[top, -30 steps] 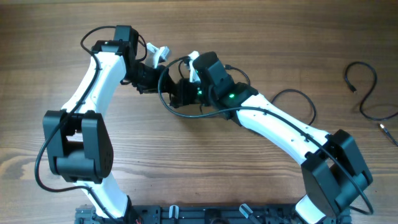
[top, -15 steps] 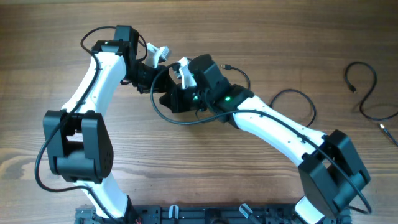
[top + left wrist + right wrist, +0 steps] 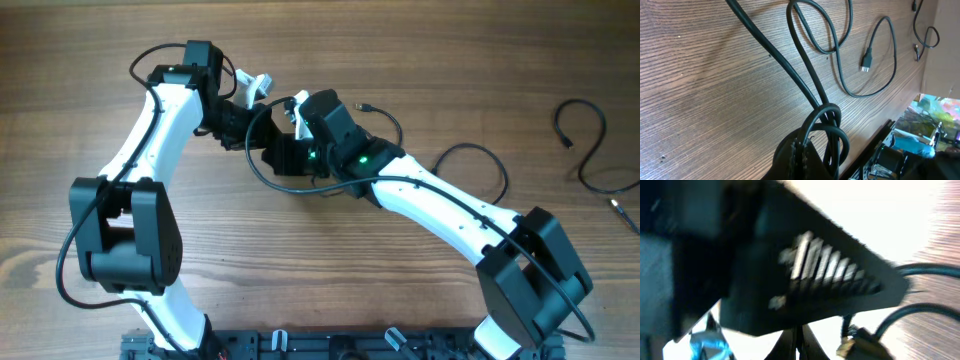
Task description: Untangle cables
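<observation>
Thin black cables lie tangled mid-table, with a loop hanging between my two grippers. My left gripper is shut on a strand of that loop; in the left wrist view its jaws pinch the cord, and two strands run up across the wood. A plug lies loose at one cord's end. My right gripper sits close beside the left one, jaws shut with a thin dark strand between them. The blurred right wrist view is mostly filled by the left gripper's body, with a connector nearby.
A separate curled cable lies at the far right, with a small connector below it. Another cord loop arcs behind the right arm. A plug rests above the right wrist. The arms' mounting rail runs along the front edge.
My right gripper has moved left, closer to the left gripper. The cable loop between them has bulged out to the left. The left arm has not moved.
</observation>
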`<state>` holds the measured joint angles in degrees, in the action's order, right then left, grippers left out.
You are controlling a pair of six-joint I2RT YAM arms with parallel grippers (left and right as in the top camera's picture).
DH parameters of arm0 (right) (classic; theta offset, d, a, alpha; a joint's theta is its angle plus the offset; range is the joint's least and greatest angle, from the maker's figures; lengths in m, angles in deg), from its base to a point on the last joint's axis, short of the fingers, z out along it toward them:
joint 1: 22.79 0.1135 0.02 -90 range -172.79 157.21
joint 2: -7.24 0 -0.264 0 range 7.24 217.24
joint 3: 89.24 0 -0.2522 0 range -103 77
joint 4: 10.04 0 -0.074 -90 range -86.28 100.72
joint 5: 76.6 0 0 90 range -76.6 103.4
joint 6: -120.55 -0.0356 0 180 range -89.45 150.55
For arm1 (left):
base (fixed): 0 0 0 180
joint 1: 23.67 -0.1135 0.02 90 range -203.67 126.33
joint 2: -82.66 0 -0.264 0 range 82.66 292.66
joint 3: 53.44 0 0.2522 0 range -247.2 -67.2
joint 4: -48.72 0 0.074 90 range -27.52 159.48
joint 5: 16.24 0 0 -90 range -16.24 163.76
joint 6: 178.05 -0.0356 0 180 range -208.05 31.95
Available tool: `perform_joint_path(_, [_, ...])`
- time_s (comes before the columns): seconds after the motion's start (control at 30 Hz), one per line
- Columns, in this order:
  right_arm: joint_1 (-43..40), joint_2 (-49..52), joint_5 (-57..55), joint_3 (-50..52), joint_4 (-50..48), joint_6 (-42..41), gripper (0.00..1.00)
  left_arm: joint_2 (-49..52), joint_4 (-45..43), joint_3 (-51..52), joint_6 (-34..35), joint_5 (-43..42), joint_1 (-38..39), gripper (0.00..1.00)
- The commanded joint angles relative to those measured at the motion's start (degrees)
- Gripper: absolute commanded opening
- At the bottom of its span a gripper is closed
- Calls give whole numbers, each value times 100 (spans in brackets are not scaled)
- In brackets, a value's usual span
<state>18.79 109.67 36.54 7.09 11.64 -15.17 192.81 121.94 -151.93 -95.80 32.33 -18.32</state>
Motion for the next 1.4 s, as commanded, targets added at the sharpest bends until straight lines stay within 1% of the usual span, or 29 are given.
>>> perform_joint_path(0.0, [2,125,-647,-90,109,-407,4,-46,-17,-57,74,-111,24,4])
perform_joint_path(0.17, [4,125,-734,-90,345,-398,4,-46,-17,-57,72,-111,24,4])
perform_joint_path(0.37, [-2,125,-1355,-90,570,-398,4,-46,-15,-57,72,-109,24,4])
perform_joint_path(0.6, [-7,125,-1633,-90,776,-398,4,-46,-17,-57,72,-109,24,4])
perform_joint_path(0.77, [-9,125,-2033,-90,994,-398,4,-46,-15,-57,72,-109,24,4])
perform_joint_path(1.37, [11,125,-1965,-85,1204,-402,4,-46,-17,-57,72,-109,22,4])
